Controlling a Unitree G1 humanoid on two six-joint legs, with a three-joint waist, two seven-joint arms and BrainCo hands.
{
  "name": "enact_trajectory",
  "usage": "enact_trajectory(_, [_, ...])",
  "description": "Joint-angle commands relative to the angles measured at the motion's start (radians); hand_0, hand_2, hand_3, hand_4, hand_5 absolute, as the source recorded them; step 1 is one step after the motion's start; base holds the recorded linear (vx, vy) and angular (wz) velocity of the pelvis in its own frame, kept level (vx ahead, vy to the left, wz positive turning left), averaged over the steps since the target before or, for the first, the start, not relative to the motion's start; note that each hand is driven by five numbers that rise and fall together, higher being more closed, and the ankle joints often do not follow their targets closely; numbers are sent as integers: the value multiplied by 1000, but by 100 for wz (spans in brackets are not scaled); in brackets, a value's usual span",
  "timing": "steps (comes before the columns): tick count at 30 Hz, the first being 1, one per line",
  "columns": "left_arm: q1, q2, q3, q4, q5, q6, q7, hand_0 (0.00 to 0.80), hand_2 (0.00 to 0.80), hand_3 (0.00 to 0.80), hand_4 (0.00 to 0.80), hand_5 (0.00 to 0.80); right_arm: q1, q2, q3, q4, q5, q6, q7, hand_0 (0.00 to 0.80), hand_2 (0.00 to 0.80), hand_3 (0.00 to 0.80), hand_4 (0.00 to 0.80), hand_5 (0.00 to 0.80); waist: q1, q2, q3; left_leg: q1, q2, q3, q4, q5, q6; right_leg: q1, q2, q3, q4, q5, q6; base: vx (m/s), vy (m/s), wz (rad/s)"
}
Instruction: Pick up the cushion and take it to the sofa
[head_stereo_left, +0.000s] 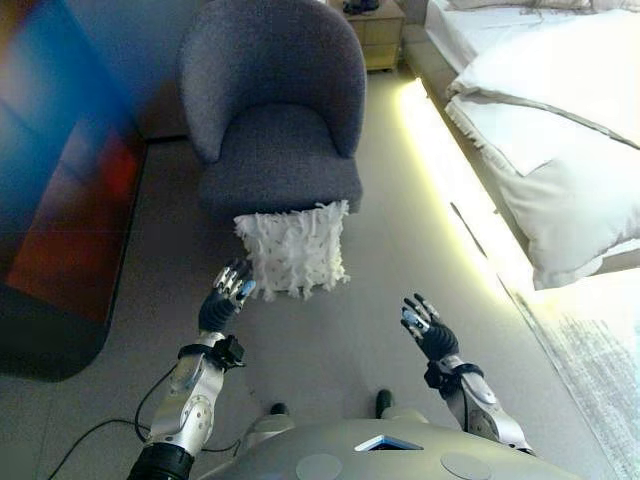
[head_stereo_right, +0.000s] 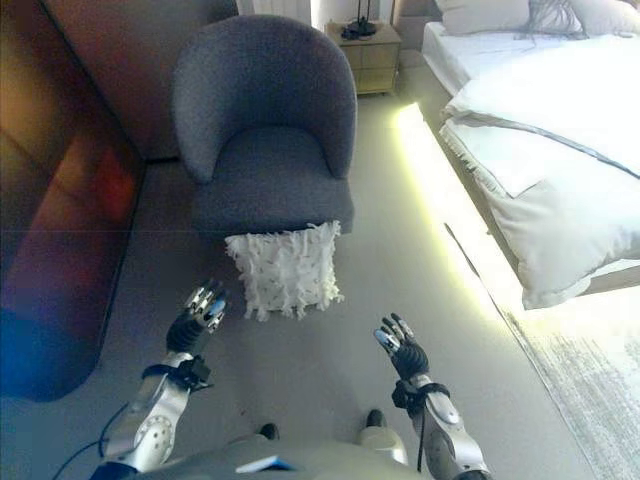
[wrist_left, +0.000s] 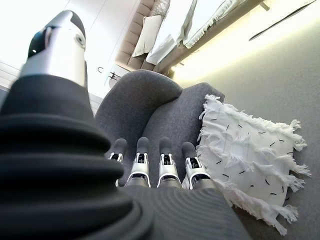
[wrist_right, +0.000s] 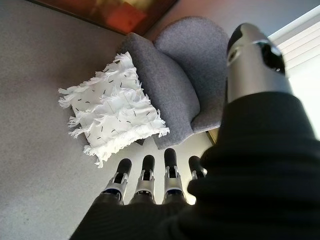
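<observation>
A white fringed cushion (head_stereo_left: 293, 250) with small dark flecks stands on the floor, leaning against the front of a grey armchair (head_stereo_left: 275, 110). My left hand (head_stereo_left: 226, 293) hovers just left of the cushion's lower corner, fingers straight and open, holding nothing. My right hand (head_stereo_left: 428, 328) is held open over the carpet, well right of the cushion and nearer to me. The left wrist view shows the cushion (wrist_left: 247, 160) past straight fingers (wrist_left: 165, 162). In the right wrist view the cushion (wrist_right: 112, 112) also lies beyond the fingers (wrist_right: 145, 175).
A bed with white bedding (head_stereo_left: 560, 120) runs along the right, a lit strip (head_stereo_left: 440, 160) glowing under its edge. A wooden nightstand (head_stereo_left: 375, 30) stands behind the armchair. A dark reddish panel (head_stereo_left: 60, 200) fills the left side. Grey carpet (head_stereo_left: 330, 350) lies between my hands.
</observation>
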Motion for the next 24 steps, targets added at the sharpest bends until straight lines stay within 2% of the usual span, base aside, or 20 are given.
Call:
enact_trajectory(1, [-20, 20, 40, -44, -23, -52, -3, 0, 0, 0, 0, 0, -32, 22, 9, -71, 18, -33, 17, 0, 0, 0, 0, 0, 3, -24, 25, -60, -90, 13, 96, -65, 114, 8, 1, -31, 47, -18, -16, 58, 145, -3])
enact_trajectory(4, [-8, 20, 57, -40, -20, -32, -18, 0, 0, 0, 0, 0, -33, 49, -3, -59, 30, -27, 12, 0, 0, 0, 0, 0, 9, -24, 33, -71, -101, 14, 135, -84, 144, -14, -37, -31, 180, -35, -15, 66, 159, -1])
enact_trajectory(6, [-3, 28, 63, -34, -16, -23, -28, 0, 0, 0, 0, 0, -30, 56, -7, -65, 38, -46, 5, 0, 0, 0, 0, 0, 10, -19, 49, -84, -111, 23, 166, -96, 172, -88, -85, -34, 375, 23, -21, 26, 173, -1])
enact_trajectory(7, [-3, 30, 63, -31, -13, -24, -29, 0, 0, 0, 0, 0, -29, 57, -7, -67, 39, -51, 4, 0, 0, 0, 0, 0, 10, -15, 51, -88, -111, 25, 169, -96, 176, -107, -93, -32, 404, 44, -24, 3, 180, -8])
enact_trajectory(8, [-7, 34, 63, -26, -9, -25, -35, 0, 0, 0, 0, 0, -21, 59, -8, -72, 39, -63, 2, 0, 0, 0, 0, 0, 7, -2, 62, -90, -109, 22, 177, -100, 185, -162, -115, -6, 537, 78, -33, 19, 185, -15])
enact_trajectory(9, [-15, 40, 62, -21, -10, -25, -39, 0, 0, 0, 0, 0, -12, 58, -8, -69, 40, -77, 0, 0, 0, 0, 0, 0, -1, 9, 72, -90, -108, 13, 183, -104, 189, -204, -115, 24, 623, 105, -40, 55, 220, -4])
enact_trajectory(11, [-27, 55, 67, -26, -22, 1, -41, 0, 0, 0, 0, 0, 15, 55, -22, -62, 43, -80, -3, 0, 0, 0, 0, 0, -20, 22, 87, -76, -115, -17, 185, -110, 187, -261, -88, 77, 718, 147, -40, 123, 147, 26])
enact_trajectory(13, [-32, 64, 75, -45, -48, 25, -41, 0, 0, 0, 0, 0, 43, 54, -28, -60, 39, -76, 6, 0, 0, 0, 0, 0, -38, 21, 91, -53, -127, -40, 180, -120, 182, -288, -66, 105, 680, 174, -33, 193, 32, 57])
enact_trajectory(15, [-29, 72, 75, -59, -59, 26, -45, 0, 0, 0, 0, 0, 59, 47, -35, -66, 46, -63, 18, 0, 0, 0, 0, 0, -48, 8, 85, -46, -139, -54, 188, -136, 177, -287, -53, 111, 565, 189, -22, 243, -80, 57])
enact_trajectory(19, [-48, 80, 28, -69, -54, 11, -40, 0, 0, 0, 0, 0, 34, 25, -31, -46, 84, -77, 8, 0, 0, 0, 0, 0, -70, -37, 89, -29, -183, -130, 221, -198, 172, -277, -12, 120, 164, 161, 17, 333, -152, 15])
enact_trajectory(21, [-55, 83, 7, -71, -47, 15, -41, 0, 0, 0, 0, 0, 23, 15, -30, -45, 109, -69, 1, 0, 0, 0, 0, 0, -80, -46, 89, -4, -199, -147, 224, -215, 173, -298, 26, 102, 69, 173, 29, 396, -87, 33])
enact_trajectory(24, [-54, 79, -3, -63, -41, 30, -54, 0, 0, 0, 0, 0, 24, 11, -34, -37, 119, -48, 1, 0, 0, 0, 0, 0, -92, -55, 82, 62, -212, -159, 227, -251, 178, -341, 59, 42, 20, 207, 34, 493, -94, 40])
